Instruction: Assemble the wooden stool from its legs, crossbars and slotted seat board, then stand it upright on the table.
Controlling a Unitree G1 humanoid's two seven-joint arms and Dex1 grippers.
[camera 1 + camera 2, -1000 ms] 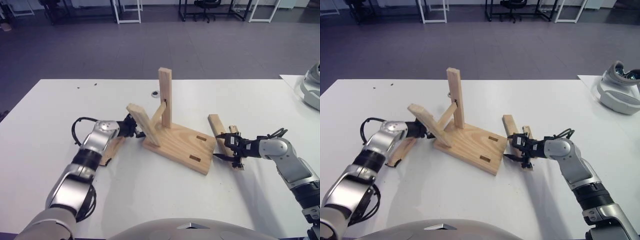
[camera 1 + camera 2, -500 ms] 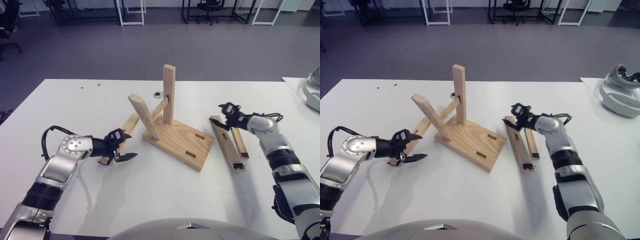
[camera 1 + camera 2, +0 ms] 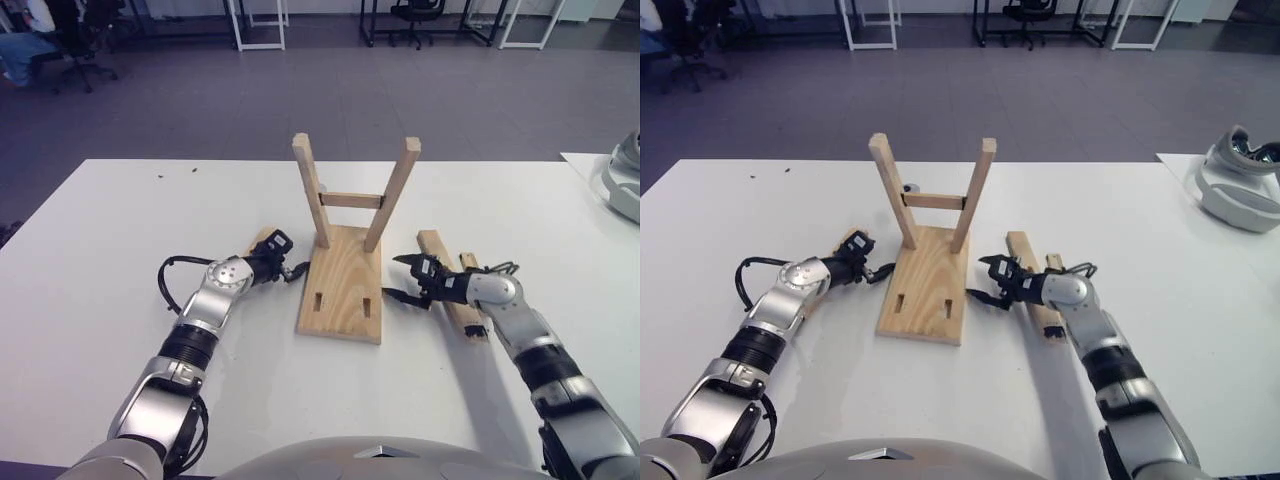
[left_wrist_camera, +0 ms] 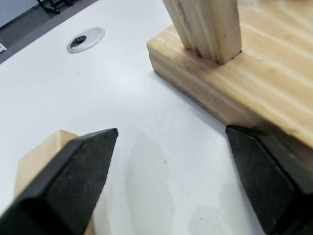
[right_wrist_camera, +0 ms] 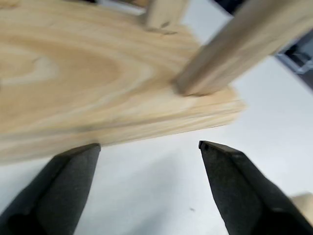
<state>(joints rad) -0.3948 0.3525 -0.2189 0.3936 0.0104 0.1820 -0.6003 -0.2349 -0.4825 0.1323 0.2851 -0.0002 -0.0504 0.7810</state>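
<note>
The slotted seat board [image 3: 340, 290] lies flat at the table's middle, with two legs [image 3: 308, 190] [image 3: 394, 195] standing in its far end, joined by a crossbar [image 3: 350, 200]. Two slots [image 3: 318, 298] near its front end are vacant. My left gripper [image 3: 292, 268] is open just off the board's left edge; its wrist view shows the board's corner [image 4: 234, 78] past the spread fingers [image 4: 63, 186]. My right gripper [image 3: 402, 281] is open beside the board's right edge [image 5: 98, 73]. Two loose legs [image 3: 447, 280] lie under the right wrist. A loose wooden piece [image 3: 262, 239] lies under the left wrist.
A white headset [image 3: 1238, 190] rests on the neighbouring table at the right. A round cable grommet [image 4: 85, 39] sits in the tabletop beyond the stool. Bare white tabletop [image 3: 120, 220] extends to the left and along the front.
The half-built stool has turned so both legs face me side by side. My left gripper is now at the board's left edge, and the right has come forward to its right edge.
</note>
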